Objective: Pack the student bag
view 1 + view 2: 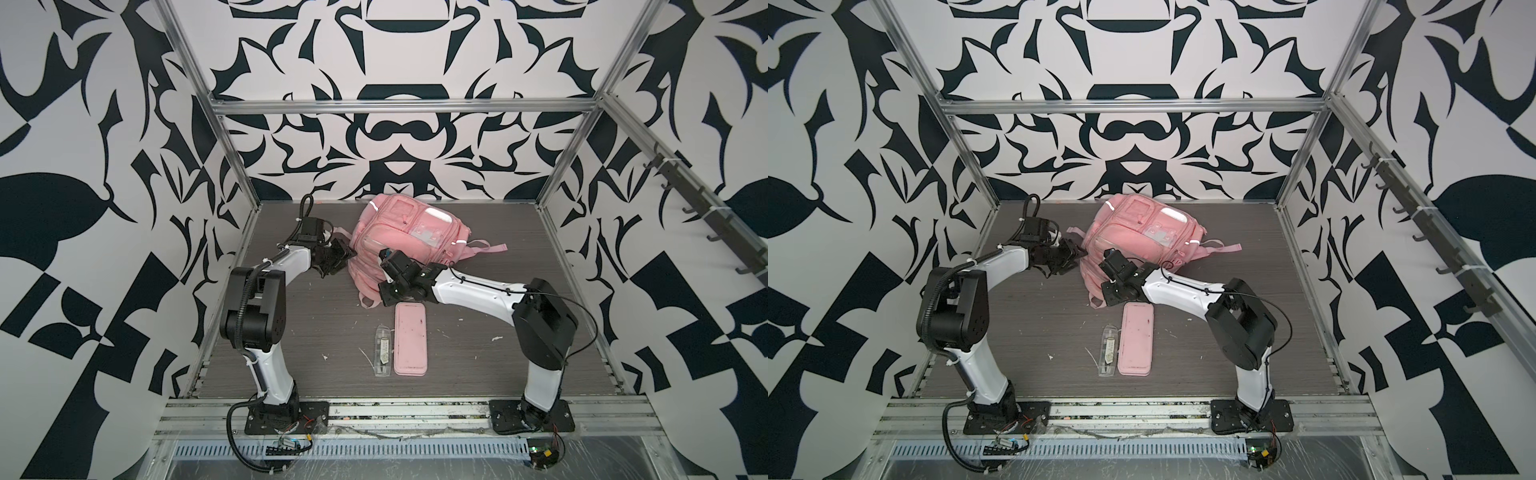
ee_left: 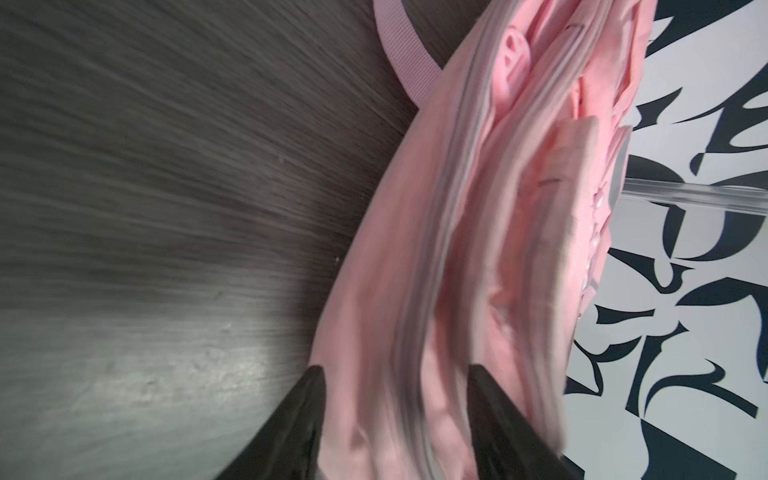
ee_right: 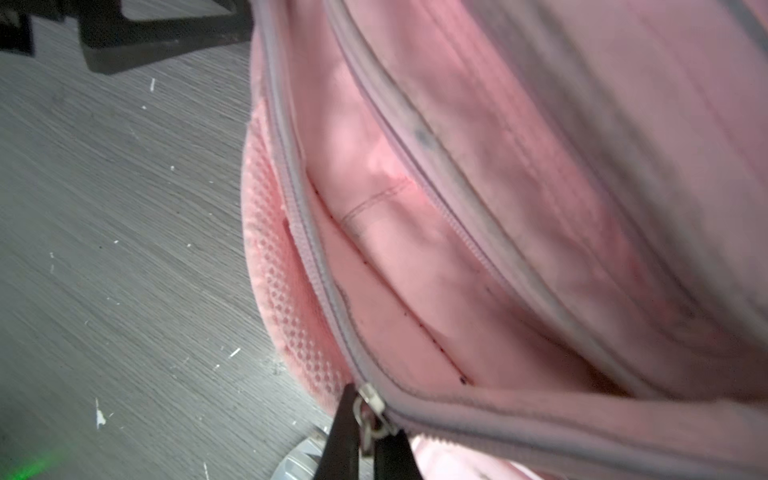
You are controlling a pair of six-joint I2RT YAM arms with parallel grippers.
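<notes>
The student bag point(image 1: 401, 232) is filling the back middle of the table point(image 1: 291, 332), the left gripper point(image 1: 343, 255) crowding its left flank with jaws spread and the right gripper point(image 3: 370, 415) pinching the zip pull point(image 3: 368, 401) at its near end. Its unzipped mouth point(image 3: 415, 270) is gaping beyond that grip. A pencil case point(image 1: 410, 338) and clear packet point(image 1: 382, 351) are blocking the near middle, leaving bare tabletop either side.

Our white-shelled left arm point(image 1: 272, 374) and right arm point(image 1: 478, 291), black-jointed.
We see a ribbed black cable hose point(image 1: 228, 432) and flat black screwed base plates point(image 1: 316, 413).
</notes>
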